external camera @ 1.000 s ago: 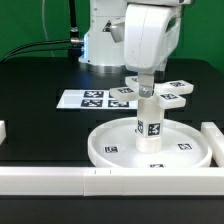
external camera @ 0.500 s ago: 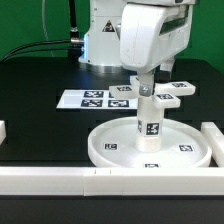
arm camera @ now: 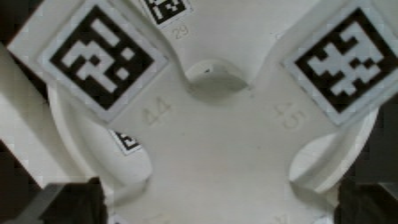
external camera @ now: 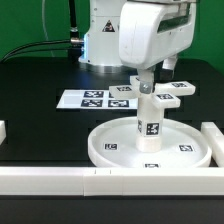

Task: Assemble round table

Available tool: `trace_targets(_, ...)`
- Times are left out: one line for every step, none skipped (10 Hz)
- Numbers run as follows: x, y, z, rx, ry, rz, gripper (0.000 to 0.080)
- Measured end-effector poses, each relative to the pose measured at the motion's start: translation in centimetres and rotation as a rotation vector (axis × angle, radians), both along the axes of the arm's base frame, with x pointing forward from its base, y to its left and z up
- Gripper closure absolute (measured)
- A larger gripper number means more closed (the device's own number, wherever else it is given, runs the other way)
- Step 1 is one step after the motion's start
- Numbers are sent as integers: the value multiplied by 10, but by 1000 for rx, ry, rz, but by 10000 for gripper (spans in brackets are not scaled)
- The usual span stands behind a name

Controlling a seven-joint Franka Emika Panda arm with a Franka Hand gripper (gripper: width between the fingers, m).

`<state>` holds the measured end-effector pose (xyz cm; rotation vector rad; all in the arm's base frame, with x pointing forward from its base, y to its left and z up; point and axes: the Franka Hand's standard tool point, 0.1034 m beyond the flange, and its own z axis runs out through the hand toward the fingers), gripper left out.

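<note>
Sliding a little toward the exterior view's right over the past second, the arm keeps its hand just above the short cylinder, which stands upright on the large rimmed disc on the black surface; that step looks seated. The hand's jaws stand wide open, gripping nothing, pointing straight down. The cross-shaped piece sits on top of the cylinder, beneath the hand.

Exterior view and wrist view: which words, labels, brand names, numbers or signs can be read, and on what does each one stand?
No readable words or brands; small raised numbers on the cross-shaped piece.
Black-and-white square tags, no letters: on the marker board, disc, short cylinder, cross-shaped piece.
</note>
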<state>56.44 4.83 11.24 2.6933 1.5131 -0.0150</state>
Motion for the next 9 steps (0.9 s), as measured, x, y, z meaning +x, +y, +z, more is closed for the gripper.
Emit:
trace_targets(0, -1, -1, 0, 1, -1, 150)
trace_targets(-2, -2, -2, -1, 4, -2, 150)
trace_targets(-4, -4, -4, -1, 6, -5, 150)
trace_targets(-5, -6, -5, -1, 9, -7, 150)
trace_targets(-6, -7, -6, -2, 10, -9, 150)
trace_targets(-6, -7, -7, -2, 11, -9, 150)
trace_targets(-6, -7, -9, -3, 14, -10, 150)
trace_targets(-7, -8, -11, -4, 17, -10, 150)
trace_targets(-8, -8, -13, -5, 19, -11, 150)
